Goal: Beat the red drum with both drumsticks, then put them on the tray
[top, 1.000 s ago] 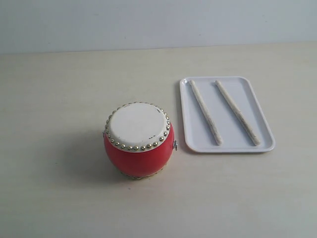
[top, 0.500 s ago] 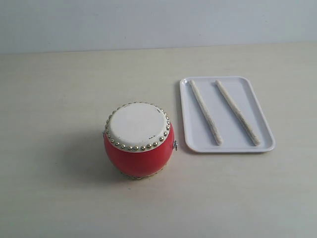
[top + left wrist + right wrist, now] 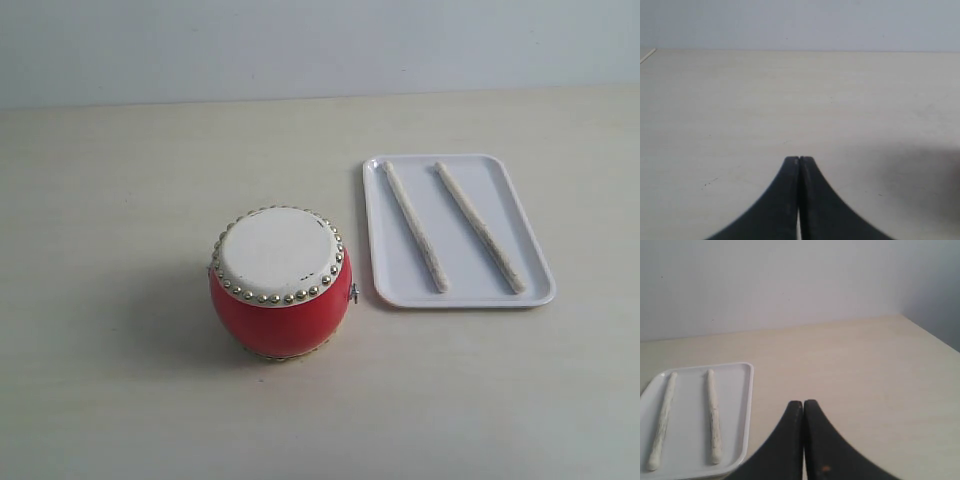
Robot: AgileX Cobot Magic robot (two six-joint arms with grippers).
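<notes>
The red drum (image 3: 280,282) stands upright on the table, its off-white skin ringed with silver studs. To its right lies the white tray (image 3: 532,235) with both drumsticks on it, one (image 3: 415,227) nearer the drum and the other (image 3: 480,228) further right. The right wrist view shows the tray (image 3: 739,410) and the two drumsticks (image 3: 663,421) (image 3: 713,414) beside my right gripper (image 3: 803,402), which is shut with nothing in it. My left gripper (image 3: 799,158) is shut and empty over bare table. Neither gripper appears in the exterior view.
The pale wooden table (image 3: 120,180) stretches round the drum and tray. A plain light wall (image 3: 320,45) closes the far edge. The right wrist view shows the table's corner (image 3: 900,316) at the wall.
</notes>
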